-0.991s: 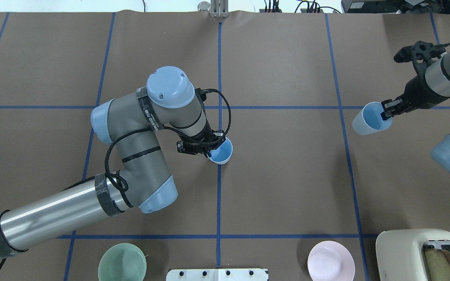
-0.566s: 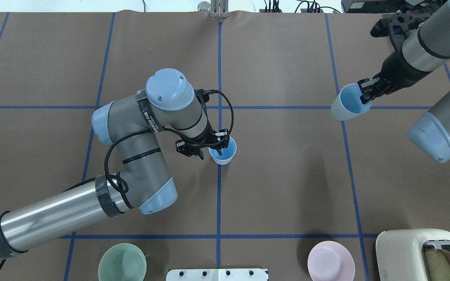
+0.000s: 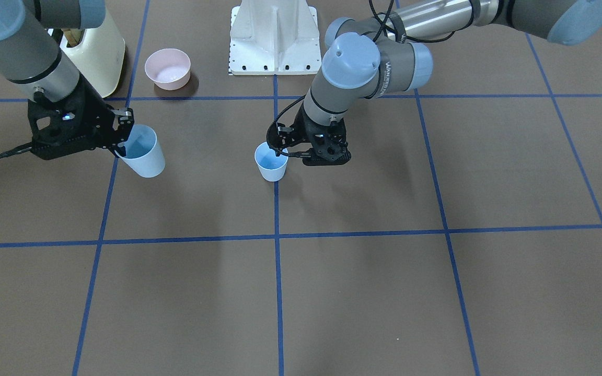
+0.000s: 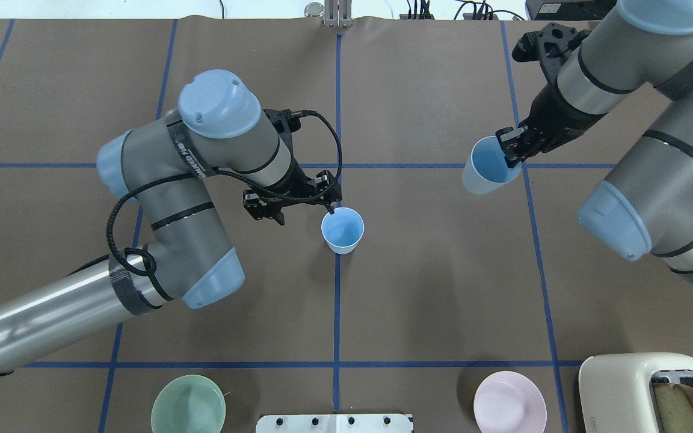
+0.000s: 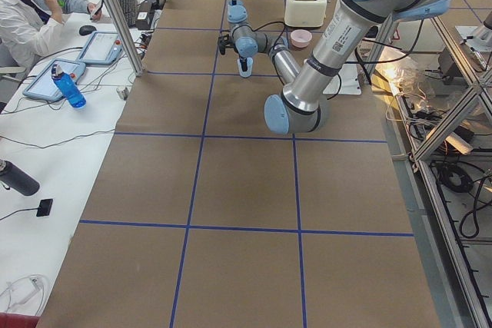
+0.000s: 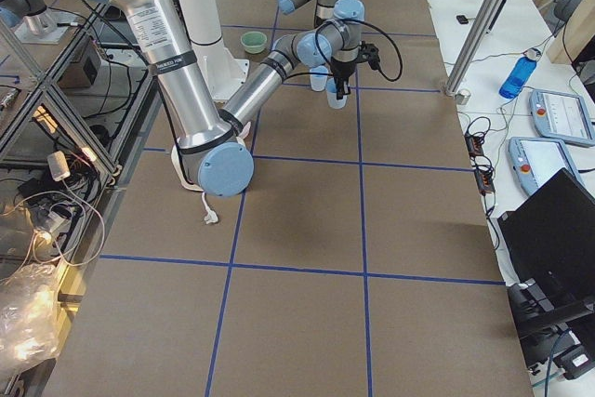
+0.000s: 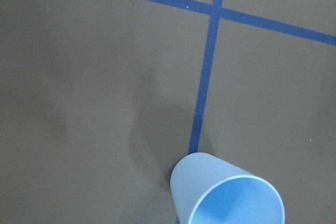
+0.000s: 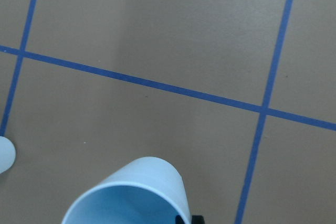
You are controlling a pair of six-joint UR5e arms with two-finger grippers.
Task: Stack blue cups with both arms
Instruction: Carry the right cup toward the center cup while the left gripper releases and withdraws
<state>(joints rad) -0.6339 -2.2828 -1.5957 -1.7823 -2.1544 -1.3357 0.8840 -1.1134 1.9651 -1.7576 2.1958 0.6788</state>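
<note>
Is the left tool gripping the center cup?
No. In the overhead view the left tool is open beside the center cup, which stands free on the table.

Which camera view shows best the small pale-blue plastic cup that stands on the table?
The overhead exterior view: the small pale-blue plastic cup shows its whole rim, unobstructed. The front-facing view shows it beside the left pincer; the left wrist view crops it; the side views show it tiny.

The brown paper-covered desk (image 4: 431,288), gridded with blue tape, carries one small pale-blue plastic tumbler (image 4: 342,231) upright on its centre line. Along the near edge stand a pale-green bowl (image 4: 188,405), a pink bowl (image 4: 509,401), and a cream toaster (image 4: 641,391) at right.
</note>
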